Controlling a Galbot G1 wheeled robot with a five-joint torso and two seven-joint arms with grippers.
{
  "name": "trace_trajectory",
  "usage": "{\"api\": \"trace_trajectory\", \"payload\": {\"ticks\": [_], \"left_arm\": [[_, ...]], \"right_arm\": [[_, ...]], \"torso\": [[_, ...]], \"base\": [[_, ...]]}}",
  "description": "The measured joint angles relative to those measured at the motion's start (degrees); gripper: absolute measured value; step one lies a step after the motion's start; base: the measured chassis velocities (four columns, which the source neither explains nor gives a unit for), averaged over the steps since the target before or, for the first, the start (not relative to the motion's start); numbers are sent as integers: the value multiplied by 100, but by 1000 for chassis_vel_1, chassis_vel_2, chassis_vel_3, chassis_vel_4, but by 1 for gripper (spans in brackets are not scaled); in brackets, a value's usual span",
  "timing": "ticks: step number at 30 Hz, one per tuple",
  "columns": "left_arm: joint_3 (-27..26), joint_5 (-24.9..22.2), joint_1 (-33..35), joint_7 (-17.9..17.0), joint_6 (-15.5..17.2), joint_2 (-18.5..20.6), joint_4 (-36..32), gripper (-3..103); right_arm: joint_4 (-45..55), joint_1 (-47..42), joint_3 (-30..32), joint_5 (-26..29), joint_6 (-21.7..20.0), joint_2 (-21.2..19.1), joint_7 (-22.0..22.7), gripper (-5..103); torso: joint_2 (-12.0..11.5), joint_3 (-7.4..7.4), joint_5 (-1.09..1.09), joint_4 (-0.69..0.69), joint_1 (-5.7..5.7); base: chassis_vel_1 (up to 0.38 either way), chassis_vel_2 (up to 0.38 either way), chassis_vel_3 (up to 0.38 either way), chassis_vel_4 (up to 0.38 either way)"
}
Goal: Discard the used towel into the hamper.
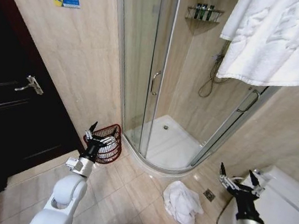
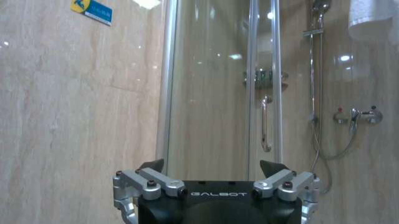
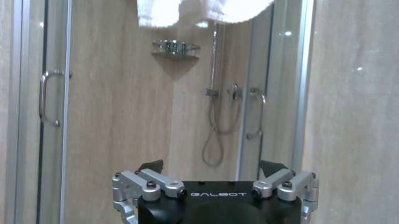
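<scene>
A: Head view first. Where's the towel?
B: Lower centre-right of the frame, a crumpled white heap on the floor tiles, just below the curved shower tray and left of a small floor drain.

A: And the hamper?
B: Left of centre, against the tiled wall beside the shower door. It stands upright, well apart from the towel.

A: The grippers?
B: The left gripper sits at the hamper in the frame, overlapping its rim, fingers spread and empty. The right gripper is at the lower right, beside the white toilet, fingers also apart, holding nothing. Neither touches the towel.

A: Anything else there?
B: A dark door on the left edge, and a white towel hanging at the upper right.

A: Left wrist view?
B: The left gripper fills the bottom edge, fingertips wide apart, facing the shower door with its handle.

A: Right wrist view?
B: The right gripper at the bottom edge, likewise spread, faces the shower glass; the hanging towel's hem hangs at the top
</scene>
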Motion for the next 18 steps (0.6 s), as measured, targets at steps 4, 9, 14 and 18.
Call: {"api": "trace_trajectory", "payload": {"ticks": [4, 9, 14, 18], "left_arm": [[-8, -7, 19, -3, 0, 1, -22, 100], [-6, -35, 33, -24, -17, -3, 19, 100], [-59, -15, 167, -83, -174, -60, 187, 100], [3, 8, 92, -94, -182, -71, 318, 100]], "right_arm": [[110, 629, 61, 169, -560, -287, 78, 100], [137, 1518, 260, 763, -1145, -1031, 203, 100], [-130, 2462, 409, 1369, -1485, -1872, 294, 100], [-223, 3011, 487, 1764, -1596, -2493, 473, 100]], "torso": [[1, 0, 2, 3, 2], [-13, -8, 1, 1, -2], [-32, -18, 4, 1, -13], [-43, -24, 2, 3, -17]], "base": [[0, 0, 0, 0], [0, 0, 0, 0], [0, 0, 0, 0], [0, 0, 0, 0]]}}
